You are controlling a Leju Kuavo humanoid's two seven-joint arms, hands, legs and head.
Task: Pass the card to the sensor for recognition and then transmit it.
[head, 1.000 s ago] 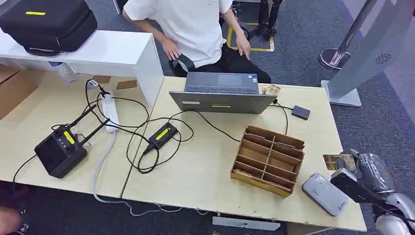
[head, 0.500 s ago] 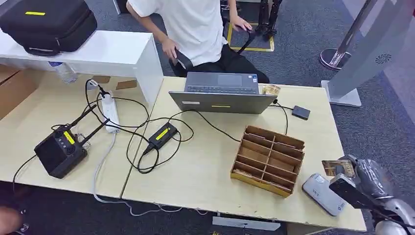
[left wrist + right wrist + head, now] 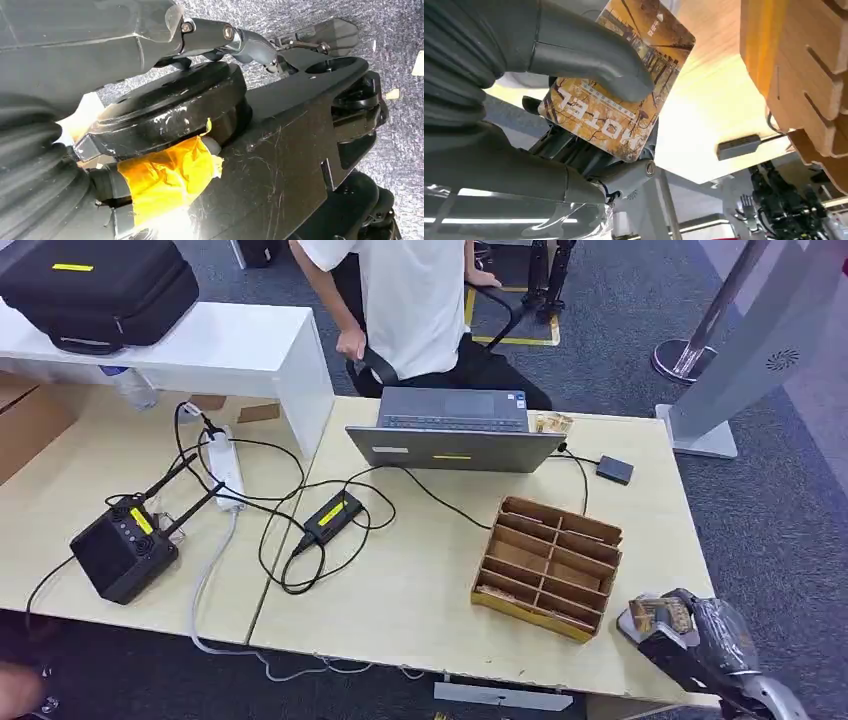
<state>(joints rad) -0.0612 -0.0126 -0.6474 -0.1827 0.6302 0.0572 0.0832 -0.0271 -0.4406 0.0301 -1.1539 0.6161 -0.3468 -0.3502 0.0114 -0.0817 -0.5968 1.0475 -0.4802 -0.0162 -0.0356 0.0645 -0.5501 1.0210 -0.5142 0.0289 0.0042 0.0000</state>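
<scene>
Your right hand [image 3: 690, 632] grips the card [image 3: 619, 95], thumb pressed across its printed face and darker fingers behind it. From the head view the card [image 3: 664, 615] sits just above the grey sensor [image 3: 640, 623] at the desk's [image 3: 420, 590] near right corner, beside the wooden divider tray [image 3: 548, 567]. The hand covers most of the sensor, so I cannot say whether card and reader touch. Bring the card's face flat and parallel to the reader's top. Hold it steady until recognition should have registered. Keep the thumb's pressure even so the card does not pivot. Your left hand's state cannot be told: its wrist view looks past dark parts toward the floor.
</scene>
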